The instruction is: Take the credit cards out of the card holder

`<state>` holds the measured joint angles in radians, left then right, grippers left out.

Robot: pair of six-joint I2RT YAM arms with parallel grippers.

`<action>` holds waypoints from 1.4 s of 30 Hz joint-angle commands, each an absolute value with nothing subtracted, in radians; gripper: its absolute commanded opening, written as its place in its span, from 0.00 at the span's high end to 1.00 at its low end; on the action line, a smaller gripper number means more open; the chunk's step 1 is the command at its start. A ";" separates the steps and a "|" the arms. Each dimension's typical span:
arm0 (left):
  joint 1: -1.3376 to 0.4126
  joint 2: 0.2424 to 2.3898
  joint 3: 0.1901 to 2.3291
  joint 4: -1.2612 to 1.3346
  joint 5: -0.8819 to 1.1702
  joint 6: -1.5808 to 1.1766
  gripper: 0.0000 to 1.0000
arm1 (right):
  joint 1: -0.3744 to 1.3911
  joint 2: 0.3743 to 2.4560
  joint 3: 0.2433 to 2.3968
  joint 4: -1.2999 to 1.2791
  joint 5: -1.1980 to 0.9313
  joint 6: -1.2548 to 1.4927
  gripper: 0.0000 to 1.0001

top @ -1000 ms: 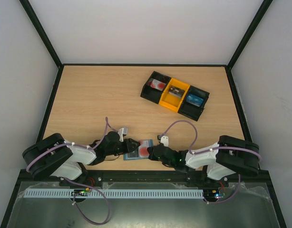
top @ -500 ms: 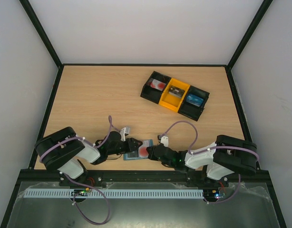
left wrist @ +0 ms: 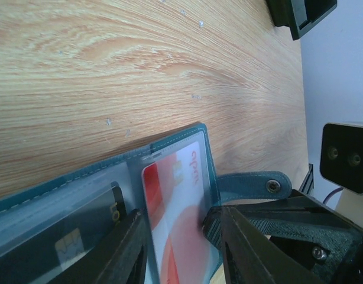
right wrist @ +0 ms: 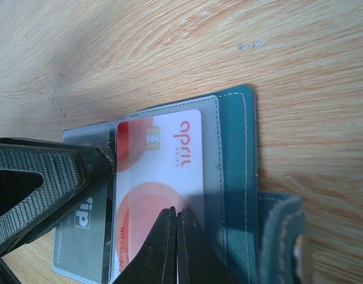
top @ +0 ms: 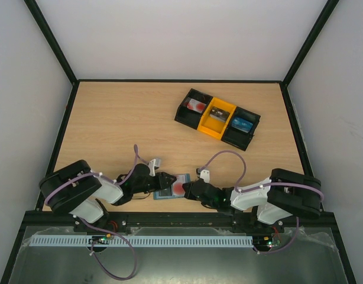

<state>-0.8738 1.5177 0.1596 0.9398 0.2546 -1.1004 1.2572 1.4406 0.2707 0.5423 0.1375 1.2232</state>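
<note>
the right gripper [right wrist: 174, 214] is closed, its two fingertips pressed together on the lower part of the white card [right wrist: 164, 157] with red marks, which sits in a clear pocket of the card holder [right wrist: 235, 148]. whether the tips pinch the card or only bear down on it cannot be told. the left gripper [left wrist: 181, 216] reaches over the holder from the opposite side with its jaws partly apart and nothing clamped between them. the white card shows in the gap, and one fingertip rests where that card meets the dark grey card [right wrist: 81, 236] in the neighbouring pocket. the holder lies open and flat on the table [top: 122, 124], its closing tab [left wrist: 252, 184] sticking out beside the right gripper. a black-and-yellow tray [top: 212, 126] stands well beyond the holder, toward the right.
</note>
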 commanded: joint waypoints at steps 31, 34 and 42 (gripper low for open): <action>-0.879 1.486 0.138 0.846 0.224 -1.052 0.61 | 1.263 1.472 0.308 0.329 0.131 1.189 0.98; -0.880 1.494 0.128 0.869 0.210 -1.066 0.64 | 1.262 1.479 0.303 0.340 0.127 1.192 0.98; -0.880 1.483 0.130 0.858 0.197 -1.076 0.77 | 1.263 1.480 0.294 0.356 0.125 1.196 0.98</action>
<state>-0.8761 1.4734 0.1490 0.8764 0.2150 -1.0748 1.2572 1.4456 0.3252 0.4290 0.1558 1.1835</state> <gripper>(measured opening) 0.260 0.022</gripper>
